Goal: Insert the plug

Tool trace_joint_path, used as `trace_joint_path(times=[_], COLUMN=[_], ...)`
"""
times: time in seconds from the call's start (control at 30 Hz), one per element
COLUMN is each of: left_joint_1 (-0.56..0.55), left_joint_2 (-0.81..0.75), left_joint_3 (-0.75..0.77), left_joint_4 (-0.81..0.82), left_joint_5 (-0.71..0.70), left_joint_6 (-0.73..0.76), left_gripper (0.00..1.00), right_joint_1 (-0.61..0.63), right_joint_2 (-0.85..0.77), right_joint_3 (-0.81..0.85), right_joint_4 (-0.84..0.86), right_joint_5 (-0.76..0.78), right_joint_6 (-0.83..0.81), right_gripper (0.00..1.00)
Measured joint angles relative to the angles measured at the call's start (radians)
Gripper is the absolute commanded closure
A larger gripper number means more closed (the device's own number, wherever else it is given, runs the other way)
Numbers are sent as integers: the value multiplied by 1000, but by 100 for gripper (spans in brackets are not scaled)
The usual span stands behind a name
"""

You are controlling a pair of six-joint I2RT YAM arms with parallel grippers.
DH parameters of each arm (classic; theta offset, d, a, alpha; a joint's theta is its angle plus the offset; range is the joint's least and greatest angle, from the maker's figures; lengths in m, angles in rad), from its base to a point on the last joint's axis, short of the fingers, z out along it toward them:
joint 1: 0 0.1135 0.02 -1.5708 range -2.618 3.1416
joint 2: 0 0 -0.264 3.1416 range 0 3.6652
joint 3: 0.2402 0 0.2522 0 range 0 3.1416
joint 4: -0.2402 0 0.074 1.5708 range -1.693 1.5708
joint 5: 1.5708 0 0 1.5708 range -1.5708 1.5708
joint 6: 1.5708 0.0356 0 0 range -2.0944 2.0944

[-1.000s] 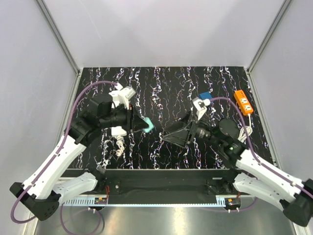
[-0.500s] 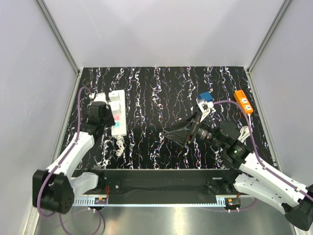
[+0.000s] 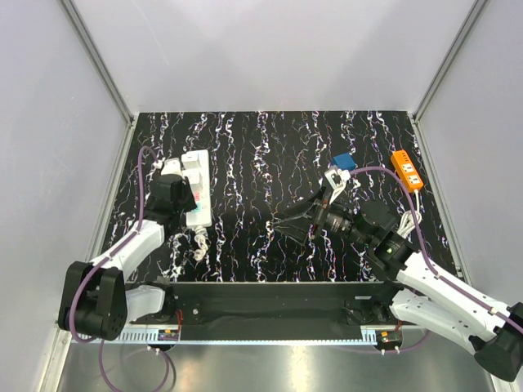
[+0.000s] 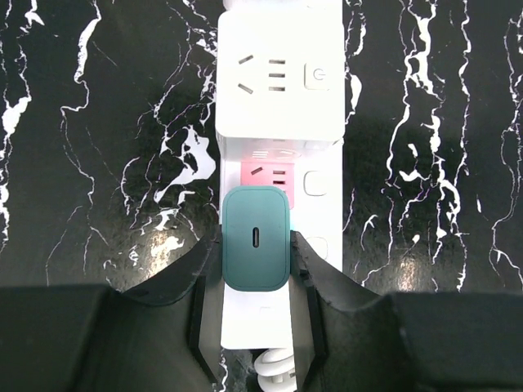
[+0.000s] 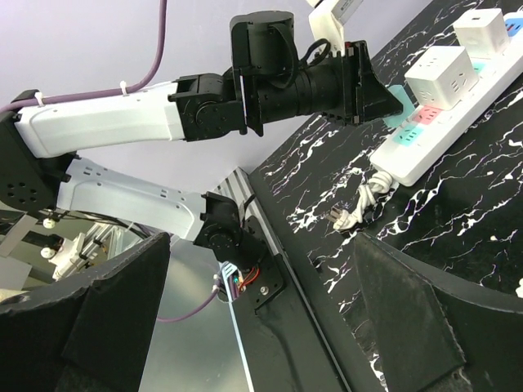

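In the left wrist view my left gripper [image 4: 256,253] is shut on a teal plug [image 4: 256,233], its fingers [image 4: 204,269] pressed against both sides. The plug stands end-on over the white power strip [image 4: 278,106], just below a pink socket [image 4: 265,173]. In the top view the left gripper [image 3: 185,200] hovers over the strip [image 3: 197,175] at the table's left. The right wrist view shows the teal plug [image 5: 400,102] at the strip [image 5: 445,135]. My right gripper [image 3: 290,224] is open and empty above the middle of the table.
An orange power strip [image 3: 407,169] lies at the back right, with a blue adapter [image 3: 342,161] near it. The white strip's coiled cord [image 3: 198,243] lies at its near end. White cube adapters [image 5: 437,73] sit in the strip.
My left arm has swung from the table's middle back to the left and brought the teal plug down onto the white strip. The right arm has barely shifted.
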Motion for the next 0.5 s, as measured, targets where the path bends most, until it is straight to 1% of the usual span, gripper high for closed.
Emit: trace_joint_path(times=[0.23, 0.5], left_joint_1=[-10, -62], left_joint_2=[6, 35], left_joint_3=[-1, -14], left_joint_4=[22, 17], left_joint_5=[27, 26], left_joint_6=[-11, -63], left_gripper=[100, 100], right_joint_1=[0, 0], right_joint_2=[6, 4], right_joint_3=[0, 0], right_joint_4=[0, 0], right_joint_5=[0, -1], right_joint_6=[-17, -25], right_gripper=[0, 0])
